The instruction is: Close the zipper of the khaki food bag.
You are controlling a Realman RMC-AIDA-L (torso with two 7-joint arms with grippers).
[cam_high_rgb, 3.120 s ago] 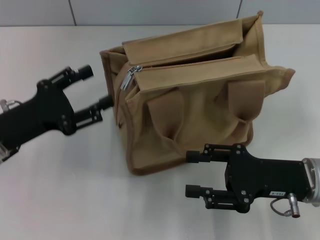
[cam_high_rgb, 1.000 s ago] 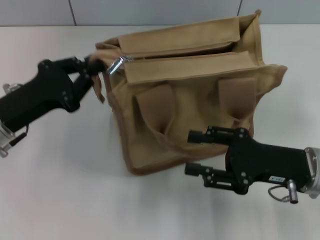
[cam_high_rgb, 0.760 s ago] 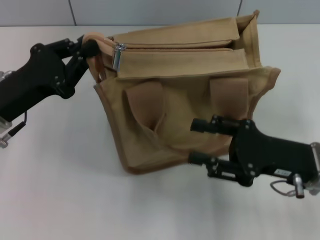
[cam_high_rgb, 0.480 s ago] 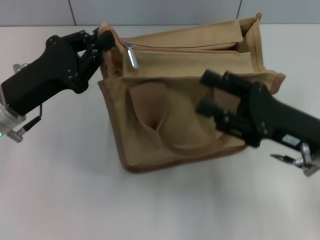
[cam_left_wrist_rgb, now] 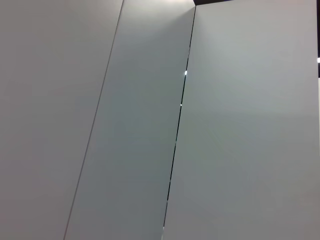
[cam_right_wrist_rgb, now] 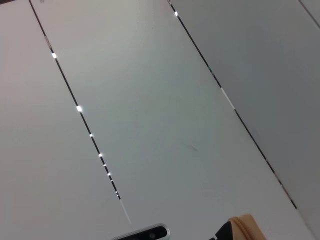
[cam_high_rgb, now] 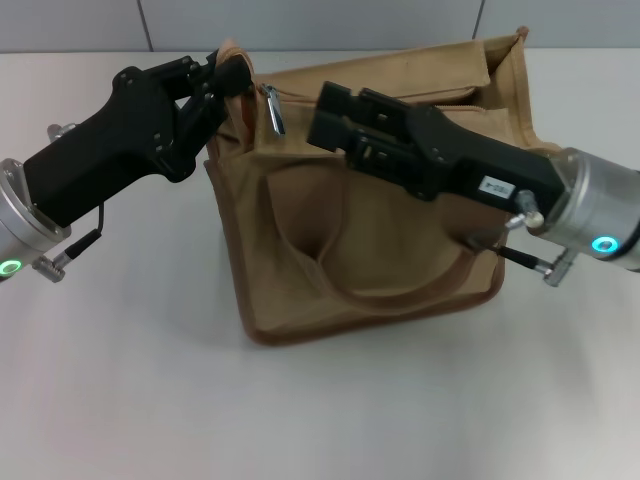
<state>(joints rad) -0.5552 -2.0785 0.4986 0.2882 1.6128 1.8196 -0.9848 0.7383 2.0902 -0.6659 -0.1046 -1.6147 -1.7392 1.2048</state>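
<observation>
The table [cam_high_rgb: 120,400] held the bag [cam_high_rgb: 380,250] at its middle, top flap facing up. The right gripper [cam_high_rgb: 330,115] reached across the bag top, jaws spread, near the zipper [cam_high_rgb: 272,108] pull. The left gripper [cam_high_rgb: 228,80] pinched the bag's left top corner, beside the hanging silver pull.

Khaki food bag [cam_high_rgb: 380,250] – silver zipper [cam_high_rgb: 274,110] pull – black claws
</observation>
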